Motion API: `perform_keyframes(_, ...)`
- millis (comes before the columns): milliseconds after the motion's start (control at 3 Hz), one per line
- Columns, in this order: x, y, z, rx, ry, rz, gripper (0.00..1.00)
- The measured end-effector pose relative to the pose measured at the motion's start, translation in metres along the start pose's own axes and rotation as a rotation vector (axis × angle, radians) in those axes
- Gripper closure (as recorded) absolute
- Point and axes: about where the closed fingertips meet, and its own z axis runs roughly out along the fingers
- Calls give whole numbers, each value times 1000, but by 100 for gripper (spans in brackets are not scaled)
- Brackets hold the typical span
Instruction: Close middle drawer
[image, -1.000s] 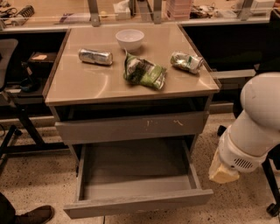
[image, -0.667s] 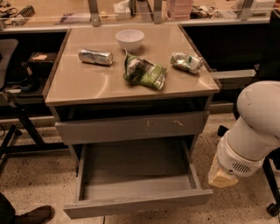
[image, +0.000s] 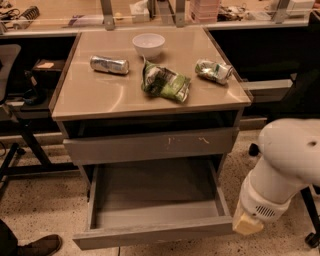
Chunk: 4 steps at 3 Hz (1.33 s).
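The middle drawer (image: 150, 234) is pulled far out of the grey cabinet. Its plain grey front faces the camera at the bottom and its bare grey tray (image: 155, 192) lies open. Above it is a taller grey drawer front with pale scratch marks (image: 150, 145), pushed in. My white arm (image: 285, 165) hangs at the lower right, beside the drawer's right front corner, with a yellowish end (image: 247, 225) close to that corner. My gripper is in view.
On the tan cabinet top (image: 100, 100) stand a white bowl (image: 148, 45), a silver can (image: 109, 64), a green chip bag (image: 165, 82) and a crumpled packet (image: 214, 70). A person's shoe (image: 40, 246) is at the lower left. Dark desks and chair legs flank the cabinet.
My arm has sunk a little lower at the right of the drawer. The middle drawer stands as far out as before.
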Motion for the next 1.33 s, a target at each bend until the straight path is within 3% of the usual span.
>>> perform_keyframes(333, 4, 19, 89, -102, 26, 50, 100)
perform_keyframes(667, 7, 23, 154, -169, 32, 103, 100)
perform_keyframes(1000, 8, 26, 161, -176, 26, 110, 100)
perform_keyframes(1333, 2, 17, 202, -192, -4, 174, 100)
